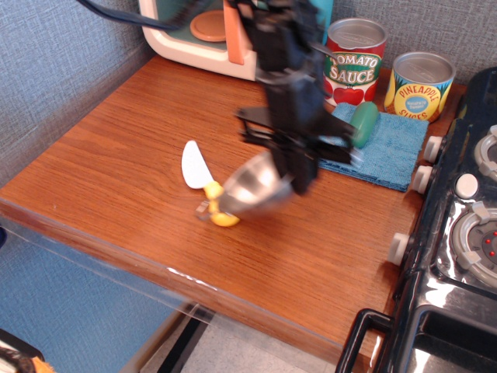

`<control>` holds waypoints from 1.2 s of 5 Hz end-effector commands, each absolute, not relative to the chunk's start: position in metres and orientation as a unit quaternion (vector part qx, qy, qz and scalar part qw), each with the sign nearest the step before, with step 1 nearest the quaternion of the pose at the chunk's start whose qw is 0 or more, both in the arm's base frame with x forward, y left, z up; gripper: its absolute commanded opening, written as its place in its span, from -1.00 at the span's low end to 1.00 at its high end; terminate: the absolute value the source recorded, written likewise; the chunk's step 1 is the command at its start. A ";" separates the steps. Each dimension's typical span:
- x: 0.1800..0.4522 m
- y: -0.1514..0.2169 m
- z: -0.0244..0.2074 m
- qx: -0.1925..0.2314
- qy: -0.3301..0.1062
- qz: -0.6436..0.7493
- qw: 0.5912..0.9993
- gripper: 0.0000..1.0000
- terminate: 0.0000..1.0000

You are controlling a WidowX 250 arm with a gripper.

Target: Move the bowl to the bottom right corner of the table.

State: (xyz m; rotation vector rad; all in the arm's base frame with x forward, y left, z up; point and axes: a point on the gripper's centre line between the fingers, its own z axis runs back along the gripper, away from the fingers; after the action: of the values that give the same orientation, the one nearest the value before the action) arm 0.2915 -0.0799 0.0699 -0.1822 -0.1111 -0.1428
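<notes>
Bowl [255, 189] in end effector [293, 172], mid-table [116, 148].

Grey textured wall [62, 70], black stove [458, 256] — right

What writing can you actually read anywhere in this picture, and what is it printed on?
"TOMATO SAUCE": on the red tomato can at the back of the table.
"PINEAPPLE SLICES": on the yellow pineapple can beside it; the small blue badge between these words is too small to read.
The toy microwave shows no readable text here.
The knobs on the stove carry no readable marks.
</notes>
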 end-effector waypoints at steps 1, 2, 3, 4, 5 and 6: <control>0.263 -0.095 0.050 -0.061 -0.005 -0.057 0.996 -1.00 -1.00; 0.261 -0.094 0.033 -0.044 0.031 -0.038 0.998 -1.00 -1.00; 0.258 -0.095 0.024 -0.047 0.052 -0.028 0.997 1.00 -1.00; 0.258 -0.096 0.023 -0.048 0.056 -0.030 0.997 1.00 -1.00; 0.256 -0.098 0.020 -0.055 0.067 -0.032 0.996 1.00 -1.00; 0.255 -0.100 0.042 -0.099 0.028 -0.030 0.994 1.00 -1.00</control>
State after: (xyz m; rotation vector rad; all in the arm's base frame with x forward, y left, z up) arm 0.2572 -0.1036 0.0314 -0.2024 0.1007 -0.0509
